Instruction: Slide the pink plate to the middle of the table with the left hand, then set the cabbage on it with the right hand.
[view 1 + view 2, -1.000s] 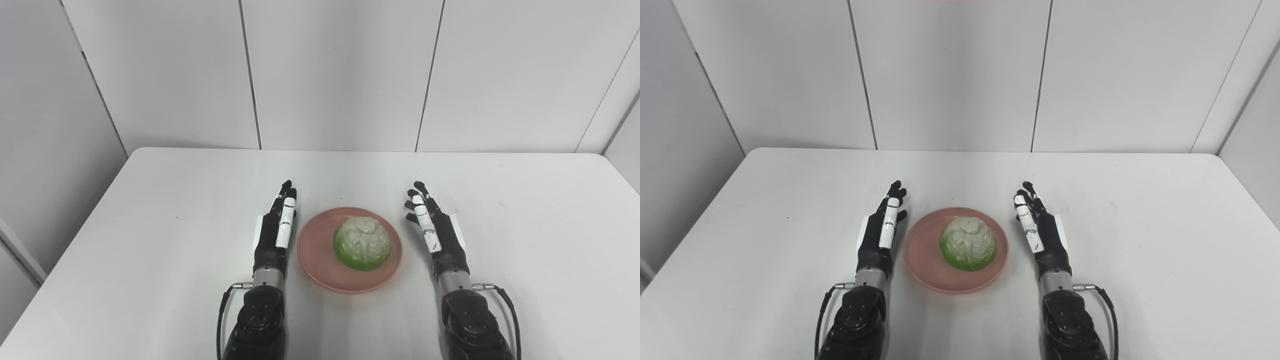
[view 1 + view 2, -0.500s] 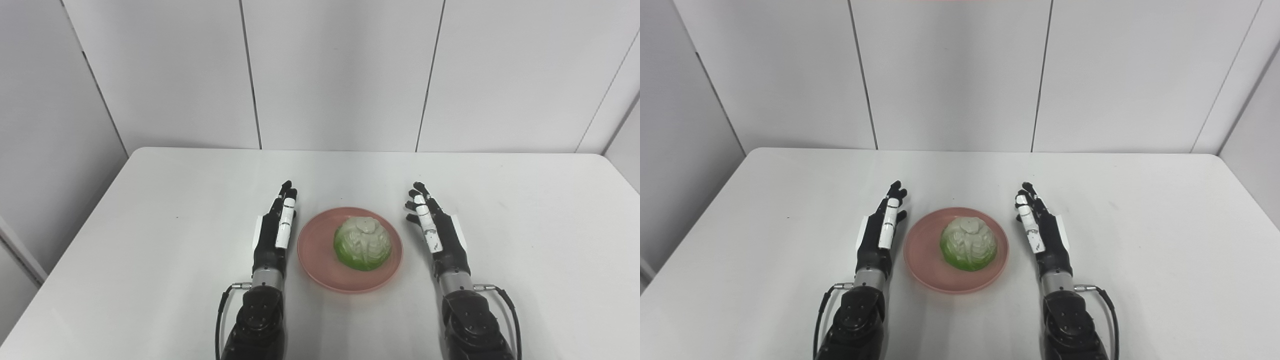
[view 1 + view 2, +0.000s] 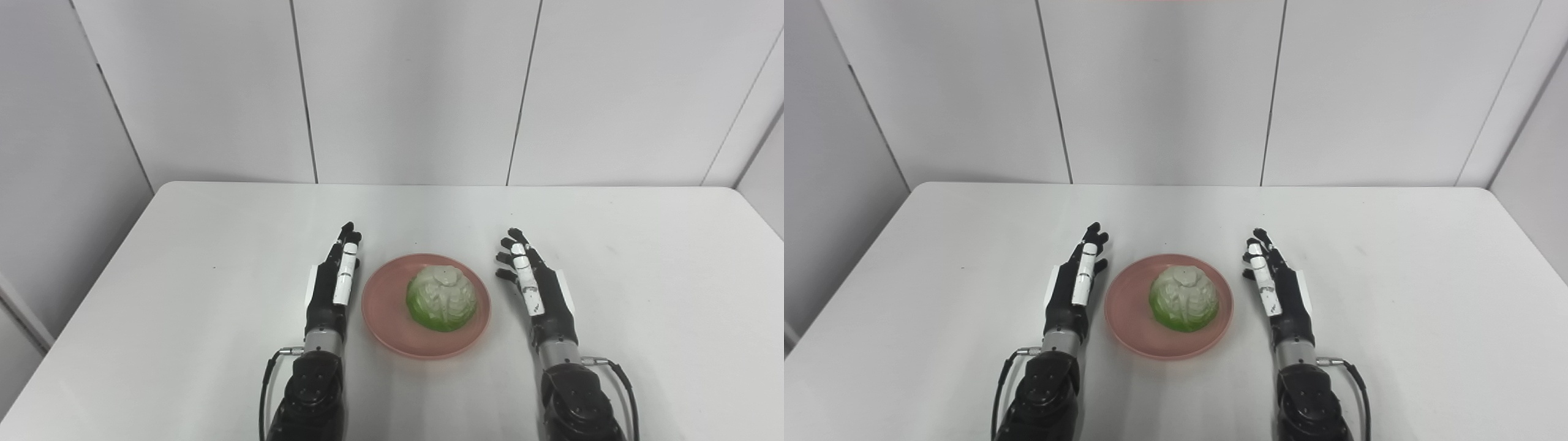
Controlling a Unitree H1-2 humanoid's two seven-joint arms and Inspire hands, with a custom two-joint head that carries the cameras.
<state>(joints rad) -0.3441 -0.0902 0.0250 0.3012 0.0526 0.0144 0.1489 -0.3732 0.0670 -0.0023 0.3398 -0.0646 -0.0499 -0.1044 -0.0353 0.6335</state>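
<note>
Resting on the pink plate (image 3: 392,318), a little right of its centre, the cabbage (image 3: 441,297) sits dome up, green at its base and pale on top. The plate lies flat near the middle of the white table (image 3: 184,257), toward the near edge.

The 2 hands flank it. The left hand (image 3: 334,285) is just beside the plate's left rim, fingers straight, close together and pointing away from the robot, gripping nothing; whether it touches the rim cannot be told. The right hand (image 3: 536,285) stands a little apart from the right rim, fingers spread and empty.

Judging from this layout, both parts of the task look done, and the step in hand is to clear the arms away. To do that well, each hand should draw back or lift outward, away from the rim, so no finger clips the plate and shifts it or rolls the cabbage off. The left hand, being closer, needs the greater care.
</note>
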